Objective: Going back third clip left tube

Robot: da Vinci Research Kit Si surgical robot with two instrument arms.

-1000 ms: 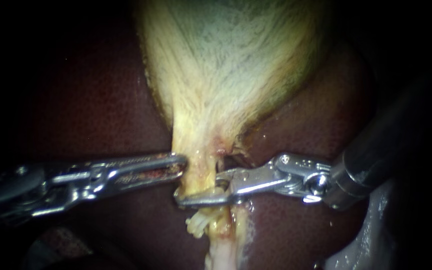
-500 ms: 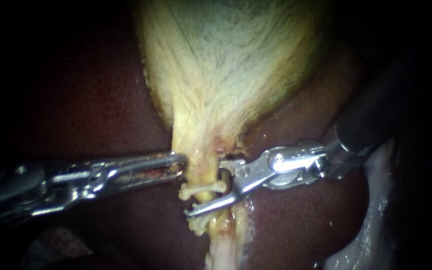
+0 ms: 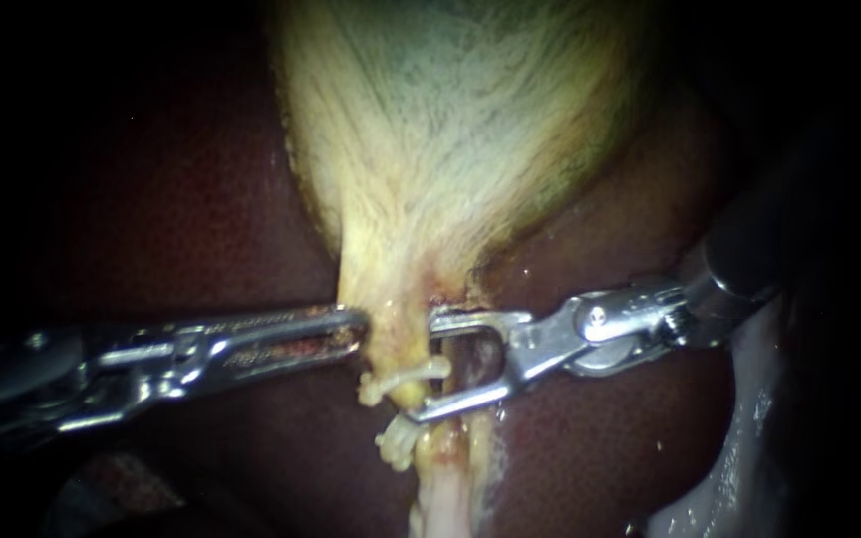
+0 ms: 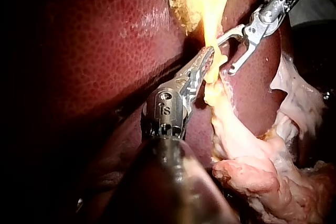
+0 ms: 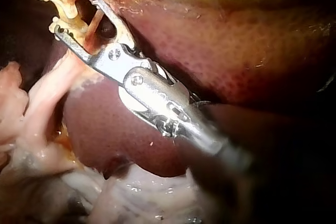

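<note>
Endoscope view: the liver (image 3: 201, 199), dark red, fills the field behind everything else.
Gallbladder (image 3: 450, 120): pale yellow, it hangs from the top centre and narrows downward into a tube (image 3: 403, 344).
Left instrument (image 3: 356, 324): the shaft comes in level from the left. Its end effector is closed on the left edge of the gallbladder's narrow neck, just above the clips.
Right instrument (image 3: 427, 365): its end effector is spread wide and holds nothing. The upper jaw tip is at the tube's right side, the lower one in front of the tube.
Upper clip (image 3: 401, 380): pale and slightly tilted, it sits across the tube, level with the gap between the open jaws.
Lower clip (image 3: 394, 445): pale, on the same tube, just below the lower jaw.
</note>
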